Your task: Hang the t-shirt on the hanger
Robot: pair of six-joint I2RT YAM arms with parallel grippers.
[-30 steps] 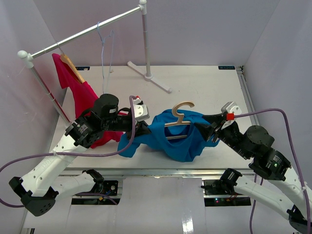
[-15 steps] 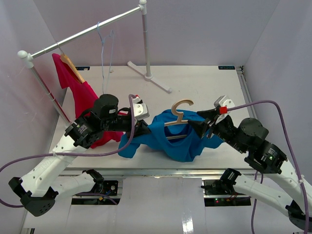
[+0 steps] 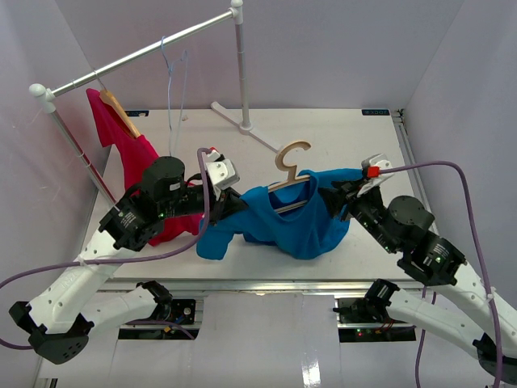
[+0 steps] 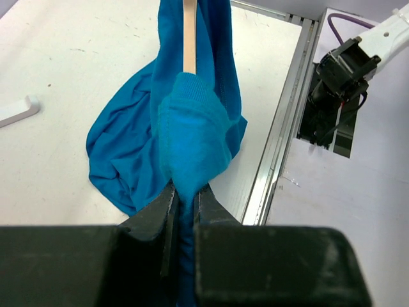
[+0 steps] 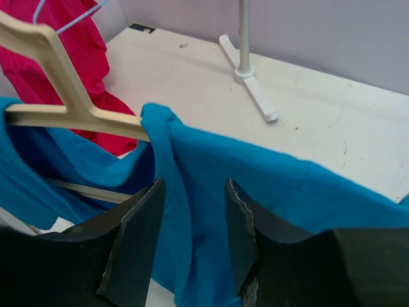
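Observation:
The bright blue t-shirt (image 3: 287,222) hangs over the tan wooden hanger (image 3: 291,155), which is lifted and tilted above the table's middle. My left gripper (image 3: 234,208) is shut on a bunched fold of the shirt's left shoulder (image 4: 192,141), where the hanger's wood (image 4: 189,38) runs into the cloth. My right gripper (image 3: 343,194) is at the shirt's right shoulder. In the right wrist view its jaws (image 5: 193,182) stand apart with blue cloth (image 5: 268,185) between and beyond them. The hanger's neck and arm (image 5: 70,96) show to the left.
A clothes rack (image 3: 145,52) crosses the back left, its post foot (image 3: 246,125) on the table. A magenta-red shirt (image 3: 129,153) on its own wooden hanger and a thin pale-blue wire hanger (image 3: 171,73) hang there. The table's metal front rail (image 4: 281,128) lies just beyond the shirt.
The hanger and shirt have risen and shifted left and back, with the hook higher now. The left gripper lifted with the shirt. The right gripper moved slightly rearward to the right shoulder.

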